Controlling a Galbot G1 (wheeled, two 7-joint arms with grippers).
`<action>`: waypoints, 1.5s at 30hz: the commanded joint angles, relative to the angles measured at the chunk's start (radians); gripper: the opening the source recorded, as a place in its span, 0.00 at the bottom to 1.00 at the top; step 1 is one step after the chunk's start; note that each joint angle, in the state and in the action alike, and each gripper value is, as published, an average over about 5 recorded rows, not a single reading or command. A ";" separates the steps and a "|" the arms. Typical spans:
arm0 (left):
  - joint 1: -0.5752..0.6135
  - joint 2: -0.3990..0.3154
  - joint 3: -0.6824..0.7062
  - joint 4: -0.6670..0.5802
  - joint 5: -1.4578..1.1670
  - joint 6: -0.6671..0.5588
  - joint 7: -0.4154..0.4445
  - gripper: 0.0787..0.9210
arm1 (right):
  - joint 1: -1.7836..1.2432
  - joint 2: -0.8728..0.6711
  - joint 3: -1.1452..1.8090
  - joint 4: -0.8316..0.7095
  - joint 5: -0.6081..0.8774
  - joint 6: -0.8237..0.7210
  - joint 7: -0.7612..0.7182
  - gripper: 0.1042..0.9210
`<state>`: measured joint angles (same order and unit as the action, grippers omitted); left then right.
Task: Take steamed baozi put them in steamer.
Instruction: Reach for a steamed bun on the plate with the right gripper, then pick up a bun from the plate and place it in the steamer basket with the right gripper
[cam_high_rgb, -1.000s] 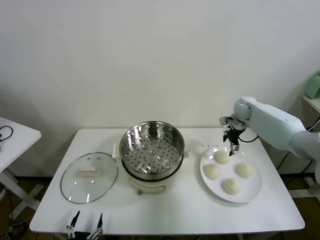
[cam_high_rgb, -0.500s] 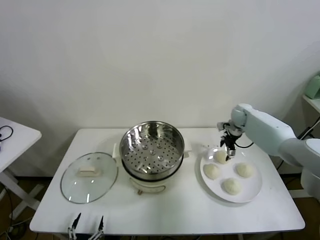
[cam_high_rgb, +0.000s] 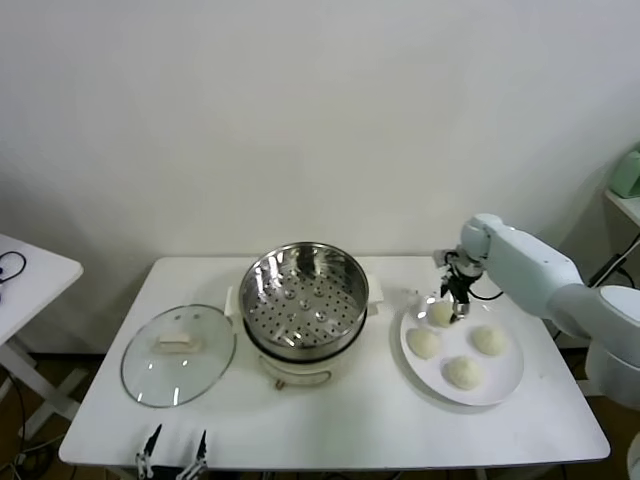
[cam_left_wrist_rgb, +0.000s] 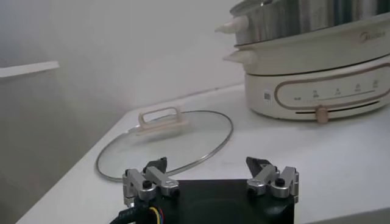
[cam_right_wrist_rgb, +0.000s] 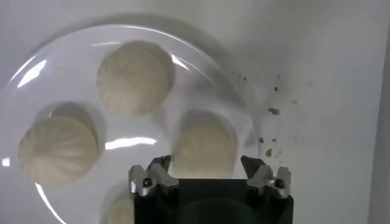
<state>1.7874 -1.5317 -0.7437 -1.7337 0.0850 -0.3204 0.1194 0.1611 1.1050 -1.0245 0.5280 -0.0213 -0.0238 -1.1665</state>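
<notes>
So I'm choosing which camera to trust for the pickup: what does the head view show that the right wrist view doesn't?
Only the head view shows the steamer, still empty, the glass lid, the left gripper parked at the table's near edge, and the right arm. Only the right wrist view shows up close the right gripper with its fingers either side of one baozi, and dark crumbs on the table. Both show the plate of baozi.

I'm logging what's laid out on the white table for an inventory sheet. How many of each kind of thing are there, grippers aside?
Steamed baozi: 4
White plate: 1
Steamer: 1
Glass lid: 1
Total: 7
</notes>
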 joint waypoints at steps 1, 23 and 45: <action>-0.001 0.002 -0.002 0.003 0.002 0.000 -0.001 0.88 | -0.010 0.007 0.016 -0.017 -0.021 0.005 0.001 0.70; -0.004 0.001 -0.010 0.007 0.004 0.002 -0.010 0.88 | 0.564 -0.123 -0.357 0.496 0.232 0.177 -0.011 0.57; -0.010 -0.008 0.011 -0.007 0.029 0.000 -0.010 0.88 | 0.568 0.373 -0.428 0.463 0.041 0.637 0.193 0.61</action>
<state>1.7736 -1.5357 -0.7343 -1.7336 0.1103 -0.3188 0.1100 0.7795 1.3029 -1.4222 1.0540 0.0761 0.4788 -1.0253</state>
